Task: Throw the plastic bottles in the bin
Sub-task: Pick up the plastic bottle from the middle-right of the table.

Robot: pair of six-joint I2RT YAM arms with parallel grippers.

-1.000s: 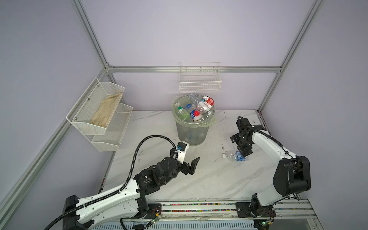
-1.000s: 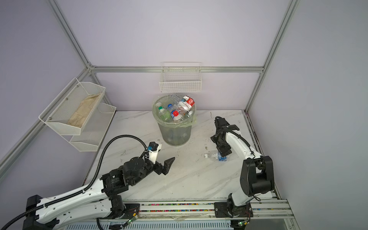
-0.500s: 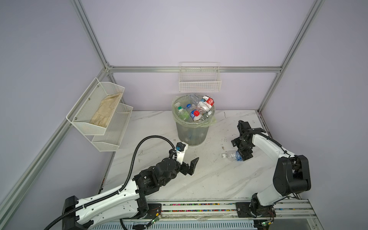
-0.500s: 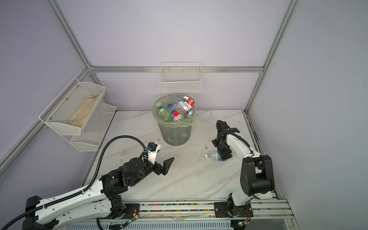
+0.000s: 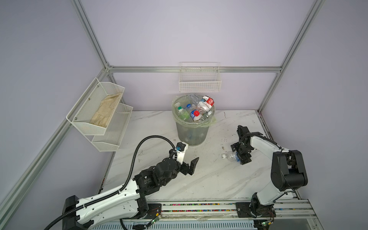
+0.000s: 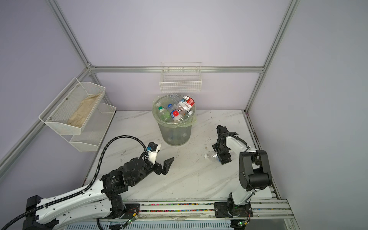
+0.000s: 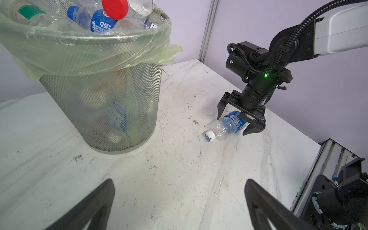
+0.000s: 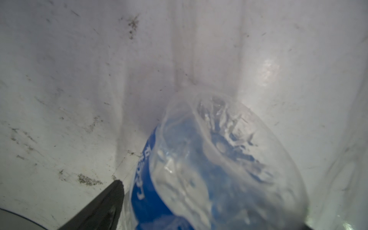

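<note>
The bin (image 5: 192,133) (image 6: 175,133), grey mesh lined with a pale green bag, stands at the back middle of the marble table (image 5: 199,179) and is heaped with plastic bottles (image 5: 195,114) (image 7: 103,23). One clear bottle with a blue label and white cap (image 5: 229,156) (image 6: 211,156) (image 7: 225,127) (image 8: 219,159) lies on its side right of the bin. My right gripper (image 5: 240,155) (image 6: 222,155) (image 7: 233,125) (image 8: 211,203) is open, pointing down, its fingers straddling that bottle's labelled half. My left gripper (image 5: 188,161) (image 6: 163,159) (image 7: 179,183) hangs open and empty above the table in front of the bin.
A white wire basket (image 5: 199,82) hangs on the back wall above the bin. A white mesh two-tier shelf (image 5: 99,113) holding a tan cloth is fixed to the left wall. The arms' rail (image 5: 199,207) runs along the front edge.
My right gripper has come down toward the front, over the lying bottle, so its fingers now stand either side of it. The left arm has hardly moved.
</note>
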